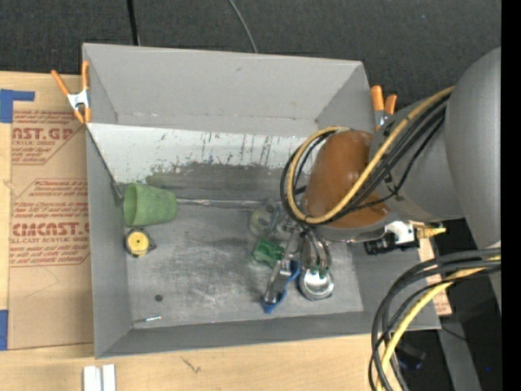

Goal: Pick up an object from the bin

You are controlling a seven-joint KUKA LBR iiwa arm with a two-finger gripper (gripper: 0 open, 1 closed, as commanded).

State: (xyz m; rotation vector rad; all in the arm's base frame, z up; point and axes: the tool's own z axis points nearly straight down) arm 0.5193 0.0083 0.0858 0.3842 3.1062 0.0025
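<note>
- Hanging low over the lower right part of the grey metal bin (106, 300): the gripper (286, 269), under the arm's orange cover (342, 177) and looped cables (295, 177).
- State of the gripper: cannot be told, as it is lost among the small things crowded beneath it.
- One small blue thing (273, 301) lies on the bin floor near the front wall, just below the gripper's tip; contact cannot be told.
- One small dark green thing (266, 252) lies just left of the gripper.
- One round shiny thing (317, 284), silvery, lies just right of the gripper.
- One light green cup (149, 205) lies on its side by the left wall, well apart from the gripper.
- One small yellow round thing (137, 243) lies just below the cup.
</note>
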